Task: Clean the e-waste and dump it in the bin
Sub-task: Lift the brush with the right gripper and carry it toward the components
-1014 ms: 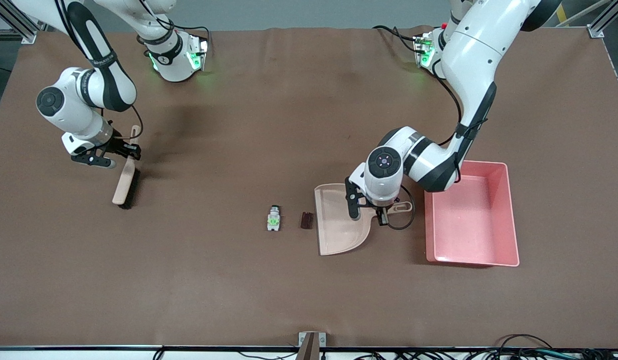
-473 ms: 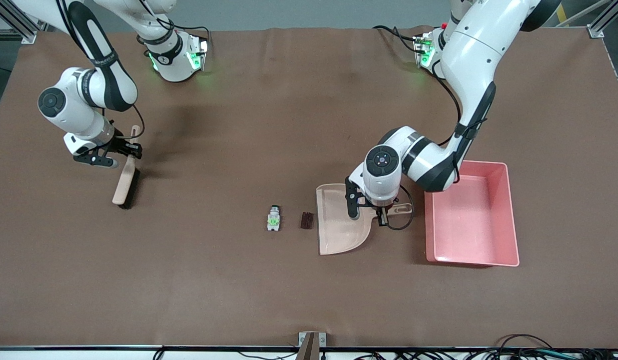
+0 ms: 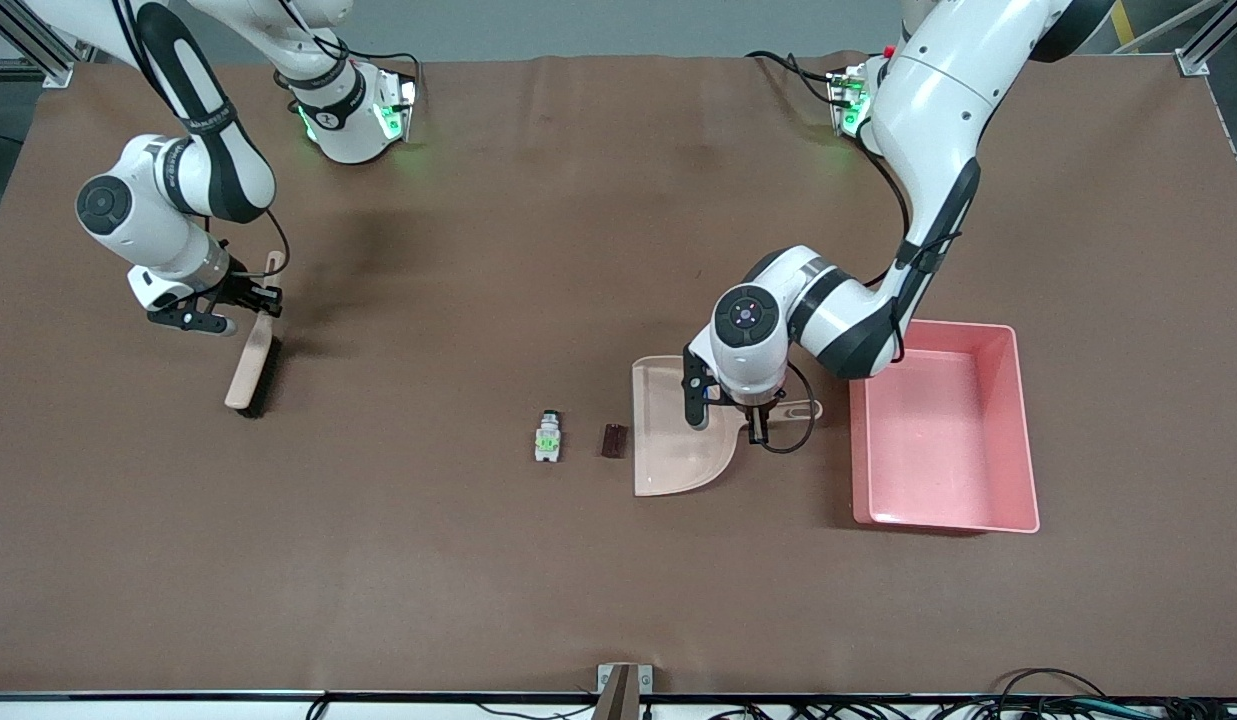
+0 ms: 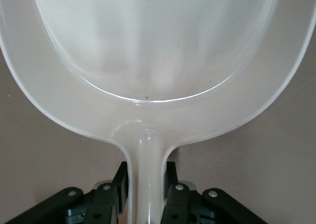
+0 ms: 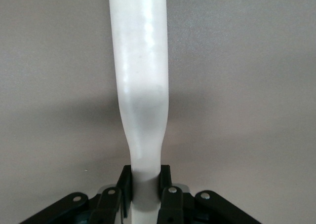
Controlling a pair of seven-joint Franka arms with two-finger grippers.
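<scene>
- Left gripper (image 3: 753, 420) fingers (image 4: 170, 194) clamp the beige dustpan (image 3: 673, 440) handle; the brown block (image 3: 614, 440) and white-grey component (image 3: 547, 437) lie on the tabletop (image 3: 578, 250) just beside its mouth.
- Right gripper (image 3: 250, 300) fingers (image 5: 165, 197) clamp the brush (image 3: 250, 370) handle.
- Pink bin (image 3: 1023, 440) sits beside the dustpan.

Left arm reaches from its base down toward table centre, elbow bent, wrist pointing straight down; left gripper (image 3: 750, 420) sits low, fingers (image 4: 170, 192) clamped on the dustpan handle (image 4: 145, 177). Right arm folded at its end of the table, wrist angled downward; right gripper (image 3: 246, 300) closed around the brush handle (image 5: 143, 150), fingers (image 5: 165, 189) pressing both sides.
</scene>
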